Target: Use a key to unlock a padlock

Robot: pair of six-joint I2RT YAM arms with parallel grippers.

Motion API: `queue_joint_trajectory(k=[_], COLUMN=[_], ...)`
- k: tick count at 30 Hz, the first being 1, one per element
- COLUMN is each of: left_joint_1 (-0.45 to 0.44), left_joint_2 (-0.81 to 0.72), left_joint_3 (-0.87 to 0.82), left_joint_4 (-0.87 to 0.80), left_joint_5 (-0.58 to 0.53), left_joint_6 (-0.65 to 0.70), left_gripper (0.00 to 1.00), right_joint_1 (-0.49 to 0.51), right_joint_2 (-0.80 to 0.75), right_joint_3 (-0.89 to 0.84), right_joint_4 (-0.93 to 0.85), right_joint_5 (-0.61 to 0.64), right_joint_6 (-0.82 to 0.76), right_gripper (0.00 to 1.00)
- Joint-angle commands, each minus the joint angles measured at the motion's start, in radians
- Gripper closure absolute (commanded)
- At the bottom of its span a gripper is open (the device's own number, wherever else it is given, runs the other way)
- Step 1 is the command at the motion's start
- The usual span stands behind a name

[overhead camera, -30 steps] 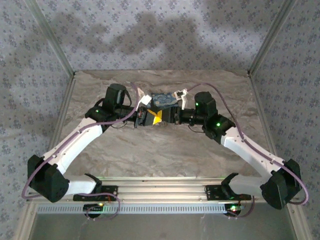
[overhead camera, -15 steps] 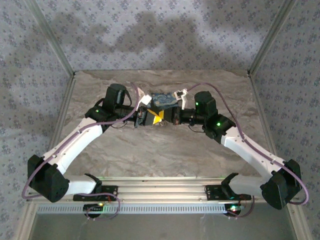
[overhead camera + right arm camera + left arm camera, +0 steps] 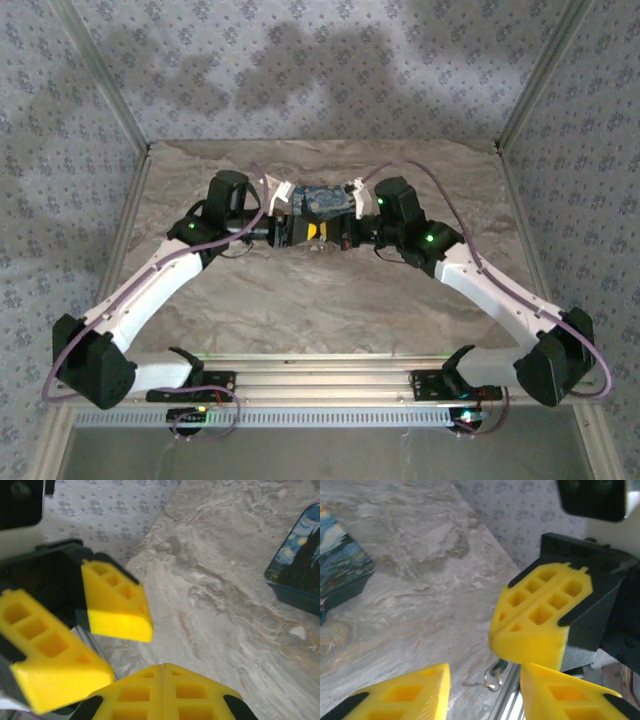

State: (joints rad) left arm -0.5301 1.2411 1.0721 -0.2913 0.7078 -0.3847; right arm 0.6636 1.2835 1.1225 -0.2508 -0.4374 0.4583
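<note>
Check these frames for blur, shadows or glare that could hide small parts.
Top external: coarse, blotchy shadows on the back wall, no glare. Left wrist: left gripper at the bottom edge is soft, table sharper. Right wrist: the left gripper's fingers are smeared, right gripper fairly sharp.

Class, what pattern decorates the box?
The box shows blue-and-yellow swirls, clearest in the right wrist view.

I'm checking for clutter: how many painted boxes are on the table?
1. The painted box sits at the far middle of the table. The arms cover a little surface nearby.
</note>
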Motion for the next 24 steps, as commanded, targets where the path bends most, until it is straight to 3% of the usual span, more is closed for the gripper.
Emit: queue_joint_trajectory(k=[1, 10, 15, 24], left_joint_1=[0.009, 0.012, 0.013, 0.012], left_joint_2=[-0.098, -0.173, -0.192, -0.269], left_joint_3=[-0.079, -0.218, -0.334, -0.43], left_joint_4=[0.032, -0.002, 0.211, 0.42], left_joint_5=[-0.12, -0.087, -0.024, -0.009], left_joint_6=[-0.057, -0.052, -0.189, -0.268], left_gripper=[0.51, 0.47, 0.5, 0.6], right_joint_1=[0.017, 0.034, 0.066, 0.09], right_joint_2=[0.037, 0.089, 0.104, 0.091], right_joint_3=[0.097, 0.034, 0.021, -0.024], right_joint_4=[-0.154, -0.071, -0.063, -0.011], right_joint_5=[0.093, 0.067, 0.066, 0.023], right_joint_6=[-0.159, -0.169, -0.175, -0.147], right_gripper=[1.0, 1.0, 1.0, 1.0])
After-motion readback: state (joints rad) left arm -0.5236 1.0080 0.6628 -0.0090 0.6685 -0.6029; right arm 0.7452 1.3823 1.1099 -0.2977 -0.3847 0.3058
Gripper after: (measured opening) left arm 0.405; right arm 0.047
